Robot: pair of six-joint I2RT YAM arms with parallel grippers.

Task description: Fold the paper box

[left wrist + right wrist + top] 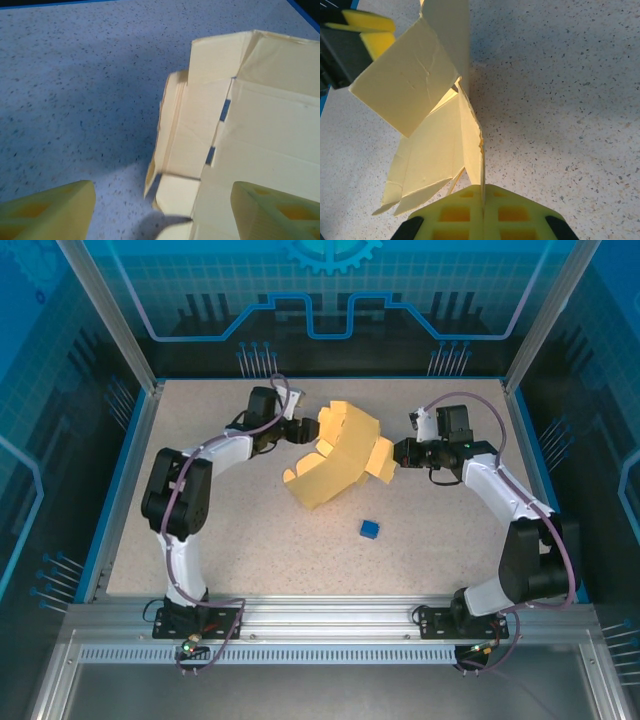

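While the paper box [335, 455] stood half-formed on the far middle of the speckled table [220, 540], both arms reached in toward it from either side.

Right gripper [396, 453]: jaws were pressed fully together on one thin flap at the box's right edge. In the right wrist view the flap's edge ran straight down between the two yellow fingers [455, 215], pinched, with the other panels fanning up and to the left of it.

Left gripper [304, 430]: jaws stood wide apart and gripped nothing. It sat just beside the upper left flaps of the box. In the left wrist view one finger [50, 210] was over bare table and the other overlapped a box panel at lower right; I could not tell whether that finger touched the card.

Box state: several panels were raised and creased, the sides not closed up, and loose flaps stuck out on the left.

A small blue cube [369, 529] lay on the table nearer the arm bases, apart from the box.
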